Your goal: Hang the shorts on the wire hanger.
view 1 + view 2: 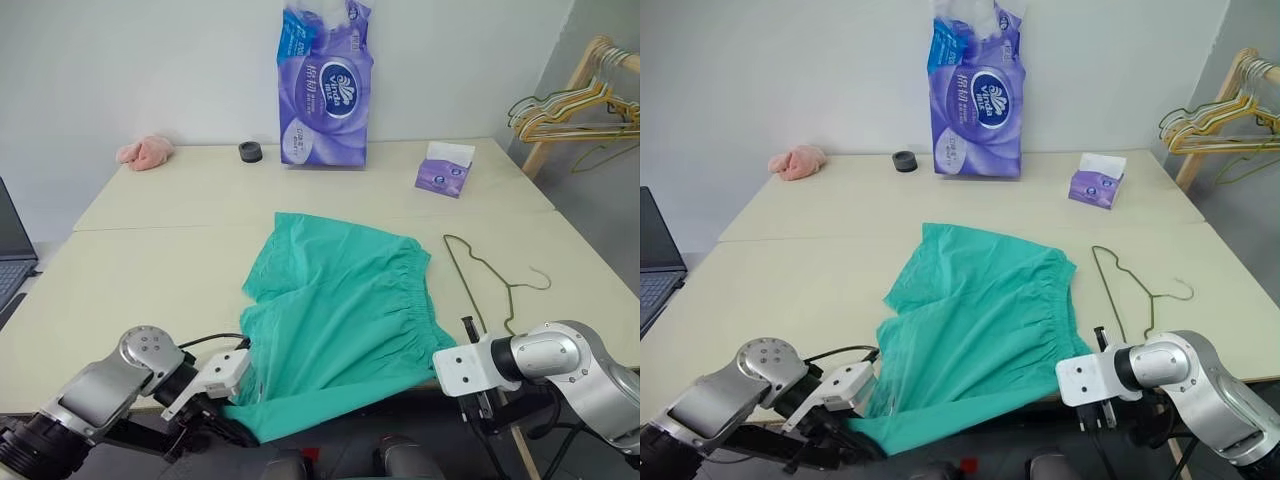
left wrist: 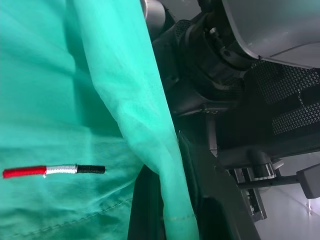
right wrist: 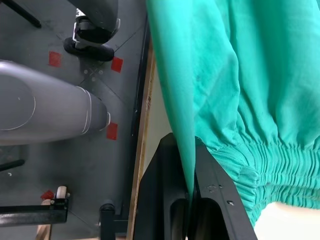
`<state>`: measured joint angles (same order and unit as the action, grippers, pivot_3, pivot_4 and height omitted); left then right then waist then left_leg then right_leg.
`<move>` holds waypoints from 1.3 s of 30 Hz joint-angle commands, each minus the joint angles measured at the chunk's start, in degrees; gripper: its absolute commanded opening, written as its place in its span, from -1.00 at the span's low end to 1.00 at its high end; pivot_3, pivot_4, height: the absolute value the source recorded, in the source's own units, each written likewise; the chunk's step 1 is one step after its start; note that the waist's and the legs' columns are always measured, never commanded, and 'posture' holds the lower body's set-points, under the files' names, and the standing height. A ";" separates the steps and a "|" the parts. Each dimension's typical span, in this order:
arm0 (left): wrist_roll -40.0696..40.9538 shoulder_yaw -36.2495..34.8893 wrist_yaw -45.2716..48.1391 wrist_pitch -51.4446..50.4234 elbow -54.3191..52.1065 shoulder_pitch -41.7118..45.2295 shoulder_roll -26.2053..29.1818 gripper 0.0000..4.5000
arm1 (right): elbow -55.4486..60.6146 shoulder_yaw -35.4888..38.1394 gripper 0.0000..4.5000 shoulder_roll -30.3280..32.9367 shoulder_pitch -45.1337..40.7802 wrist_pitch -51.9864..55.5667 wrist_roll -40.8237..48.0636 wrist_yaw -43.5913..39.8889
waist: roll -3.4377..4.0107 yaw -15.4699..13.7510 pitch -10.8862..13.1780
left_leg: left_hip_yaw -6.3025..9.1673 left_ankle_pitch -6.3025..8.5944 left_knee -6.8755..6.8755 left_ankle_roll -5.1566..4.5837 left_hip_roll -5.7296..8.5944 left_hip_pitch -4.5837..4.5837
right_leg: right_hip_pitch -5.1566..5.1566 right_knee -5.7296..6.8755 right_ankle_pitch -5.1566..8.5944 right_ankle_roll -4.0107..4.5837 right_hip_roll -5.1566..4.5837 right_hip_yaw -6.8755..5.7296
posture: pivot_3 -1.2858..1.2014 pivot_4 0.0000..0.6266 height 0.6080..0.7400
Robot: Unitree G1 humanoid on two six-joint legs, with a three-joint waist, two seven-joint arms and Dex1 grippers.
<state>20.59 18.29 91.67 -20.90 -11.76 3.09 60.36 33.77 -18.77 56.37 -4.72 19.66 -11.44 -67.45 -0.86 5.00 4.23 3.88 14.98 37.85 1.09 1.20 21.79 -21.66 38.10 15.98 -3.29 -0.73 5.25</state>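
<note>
You're gripping the teal-green fabric shorts with the gathered elastic waistband [image 1: 345, 320] with both grippers rn. The right gripper [image 3: 192, 210] is pinching a fold of cloth just by the waistband, fingers clamped tight on it. The left gripper [image 1: 215, 420] is sitting at the near-left corner of the fabric, and its wrist view is showing cloth draped right over the fingers, so it's reading as clamped on the hem side too.

The shorts are lying mostly flat on the cream table [image 1: 150, 270], with the near edge spilling off the front.

Key thing imo: the thin dark olive-green wire hanger [image 1: 480, 275] is lying flat at about 3 o'clock from the shorts, just beside the waistband, long axis running roughly 11-to-5, hook curling out toward 3. So your right arm is way nearer to it. The waistband side is already facing the hanger, which prob helps w/ threading it over.
</note>
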 commanded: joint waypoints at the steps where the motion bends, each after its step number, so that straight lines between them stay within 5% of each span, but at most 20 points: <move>1: 1.16 -0.92 -1.07 -3.58 -1.63 0.70 -0.14 -0.89 | 0.53 0.83 -0.91 1.50 -0.98 0.52 1.12 -1.68 | 0.00 0.00 0.02 | 0.00 0.00 0.00 0.00 0.00 0.00 | 0.00 0.00 0.00 0.00 0.00 -0.01 | -0.06 -0.85 1.00; 15: 5.57 -3.71 -4.12 -10.59 -5.57 3.01 -1.57 0.89 | 4.65 7.73 1.00 2.51 -3.97 6.23 17.68 -7.64 | -0.08 -0.02 0.13 | 0.00 0.00 0.01 0.00 0.00 0.00 | 0.02 -0.01 -0.01 -0.02 -0.02 -0.02 | -0.06 -0.85 1.00; 18: 9.41 -8.97 -9.87 -13.63 -4.43 6.48 -5.56 0.99 | 3.19 14.85 1.00 -1.38 -7.38 13.18 27.03 -4.98 | -0.13 -0.07 0.18 | 0.03 0.00 0.02 0.00 0.00 0.00 | 0.04 -0.01 -0.02 -0.03 -0.03 -0.05 | -0.07 -0.84 1.00; 24: 10.19 -16.50 -20.29 -14.98 1.92 14.38 -11.99 0.99 | -1.14 22.13 1.00 -9.36 -9.92 19.94 31.89 6.70 | -0.20 -0.06 0.19 | 0.17 0.00 0.05 0.00 0.03 0.01 | 0.13 -0.06 -0.04 -0.07 -0.05 -0.15 | -0.06 -0.84 1.00; 31: -1.08 -18.13 -39.77 1.50 8.18 21.51 -25.90 0.99 | -3.38 26.82 1.00 -18.00 -5.43 27.54 24.85 28.90 | -0.22 -0.74 0.17 | 0.18 0.00 0.08 0.02 0.18 0.08 | 0.13 -0.07 -0.25 0.13 -0.42 -0.09 | -0.05 -0.84 1.00; 35: -6.01 -14.93 -42.82 11.30 6.07 19.72 -30.74 0.99 | -0.84 28.69 1.00 -20.65 -0.66 35.83 23.43 36.71 | -0.20 -0.70 0.16 | 0.10 0.02 0.04 0.06 0.18 0.11 | 0.05 -0.08 -0.29 0.13 -0.43 0.03 | -0.07 -0.84 1.00; 39: -2.10 -13.62 -35.65 12.74 5.95 19.48 -30.80 0.99 | 0.31 31.75 1.00 -25.84 0.97 43.23 22.58 44.32 | -0.17 -0.12 0.15 | 0.10 0.03 0.02 0.07 0.15 0.10 | 0.03 -0.02 -0.28 0.13 -0.37 0.07 | -0.09 -0.84 1.00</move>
<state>15.94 5.32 52.85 -9.26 -4.13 21.36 28.95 31.98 10.19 31.29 -3.09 60.47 11.96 -26.54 -1.02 4.88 4.38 3.96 15.00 37.88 1.16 1.34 21.88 -21.63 38.09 15.71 -3.17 -1.06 5.31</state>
